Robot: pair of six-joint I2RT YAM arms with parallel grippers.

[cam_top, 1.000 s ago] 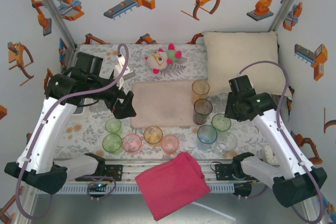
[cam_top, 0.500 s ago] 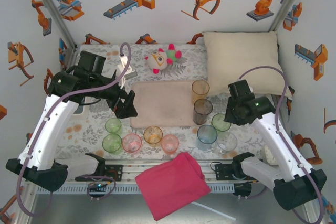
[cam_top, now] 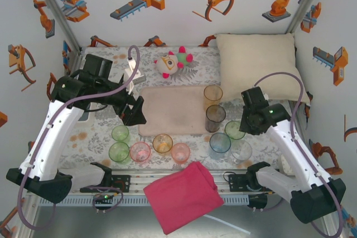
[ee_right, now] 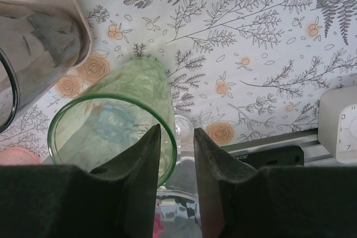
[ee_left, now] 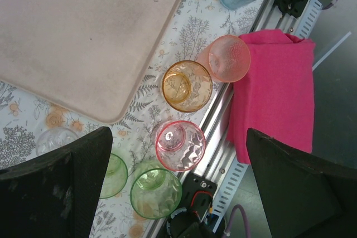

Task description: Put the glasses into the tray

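Note:
The pale pink tray point(cam_top: 170, 110) point(ee_left: 83, 32) lies mid-table with the orange and smoky grey glasses on its right side. Other glasses stand around it: green point(cam_top: 235, 130) point(ee_right: 111, 132), blue point(cam_top: 220, 143) and clear point(cam_top: 241, 150) on the right. Along the front stand two green point(cam_top: 119, 151) point(ee_left: 155, 193), pink point(cam_top: 140, 151) point(ee_left: 180, 145), orange point(cam_top: 162, 143) point(ee_left: 187, 86) and salmon point(cam_top: 180, 152) point(ee_left: 228, 58). My right gripper point(ee_right: 176, 129) point(cam_top: 244, 128) straddles the green glass's rim, one finger inside, narrowly open. High over the tray's left edge, my left gripper point(ee_left: 178, 137) point(cam_top: 134, 112) is wide open.
A red cloth point(cam_top: 181, 196) point(ee_left: 276, 93) drapes over the front rail. A cream pillow point(cam_top: 254, 59) fills the back right and a plush toy point(cam_top: 173, 62) sits behind the tray. A white block point(ee_right: 337, 121) lies near the right rail.
My right gripper has shifted slightly left and lower onto the green glass's rim, and its jaws have narrowed a little. The left arm has barely moved.

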